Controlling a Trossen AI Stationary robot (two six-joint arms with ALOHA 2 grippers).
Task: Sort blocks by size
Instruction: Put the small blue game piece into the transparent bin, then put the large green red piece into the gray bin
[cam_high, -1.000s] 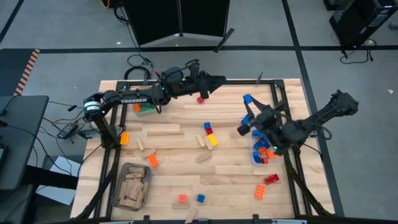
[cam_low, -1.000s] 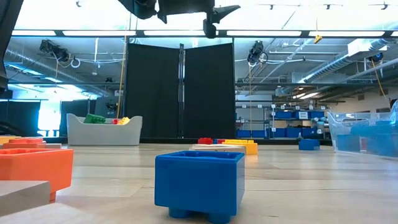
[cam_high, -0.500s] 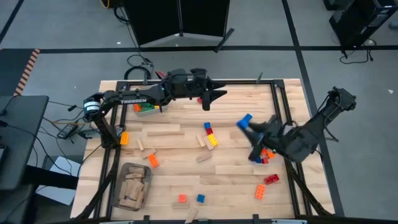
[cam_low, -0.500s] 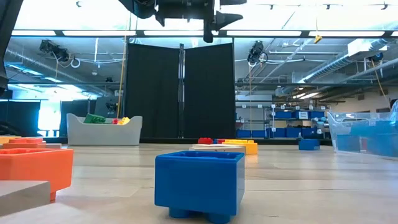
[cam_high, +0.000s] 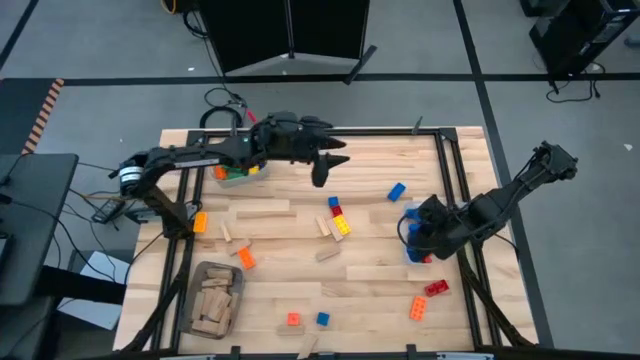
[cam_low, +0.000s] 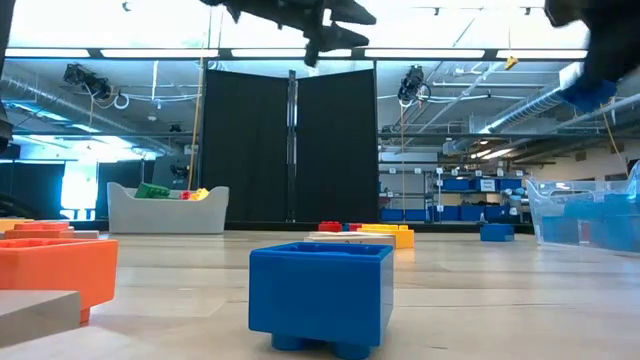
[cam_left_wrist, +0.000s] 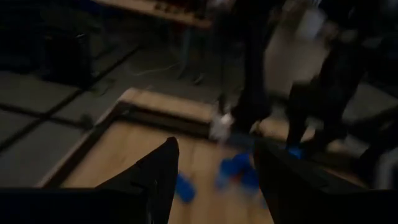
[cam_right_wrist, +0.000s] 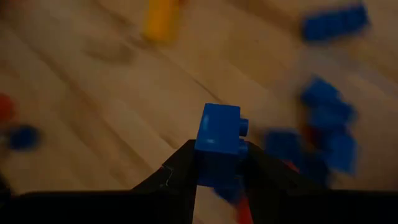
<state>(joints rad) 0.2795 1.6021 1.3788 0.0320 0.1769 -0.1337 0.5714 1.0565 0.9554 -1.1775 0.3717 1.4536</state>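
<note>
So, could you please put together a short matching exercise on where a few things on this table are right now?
Things:
1. right hand
2. left hand
3. wooden pieces
4. green brick

Places or states:
A. piled in the grey bin at the table's near left
B. shut on a blue brick
C. open, above the far middle of the table
D. in the bin at the far left

Pairs: 1-B, 2-C, 3-A, 4-D
</note>
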